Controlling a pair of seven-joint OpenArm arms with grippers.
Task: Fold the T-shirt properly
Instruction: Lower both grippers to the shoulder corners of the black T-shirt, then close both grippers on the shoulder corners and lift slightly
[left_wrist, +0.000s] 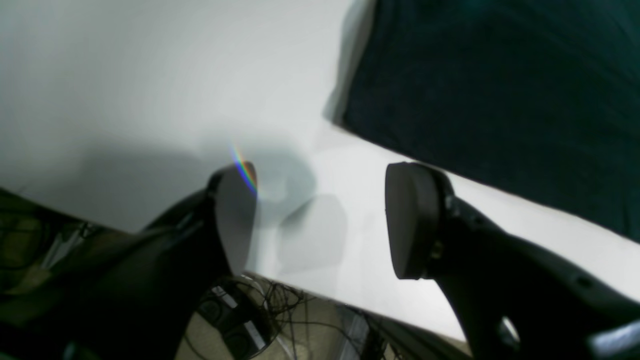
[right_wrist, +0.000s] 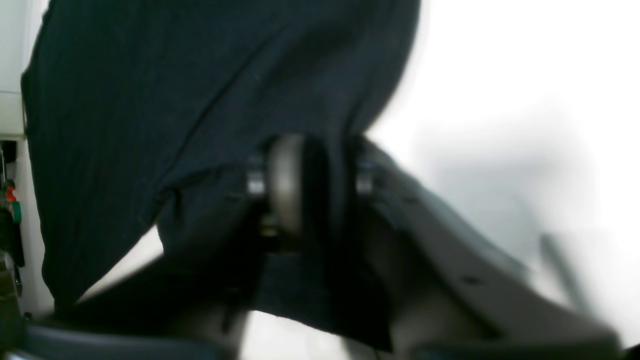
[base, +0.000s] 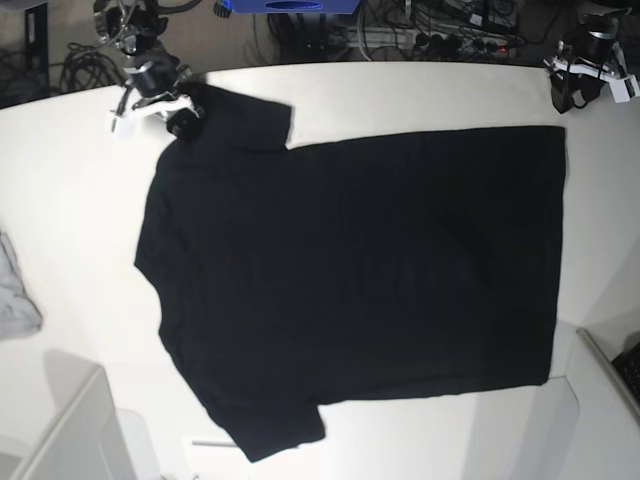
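The black T-shirt lies spread flat on the white table, plain side up, with its hem toward the right. At the far left corner, my right gripper sits on the far sleeve. In the right wrist view the right gripper is closing with a fold of the T-shirt between its pads, not yet pinched. My left gripper hovers at the far right corner. Its fingers stand wide apart over bare table, just off the T-shirt's edge, holding nothing.
A small grey cloth lies at the table's left edge. A white box stands at the near left corner. Cables and gear crowd the floor beyond the far edge. The table's edge runs just under the left gripper.
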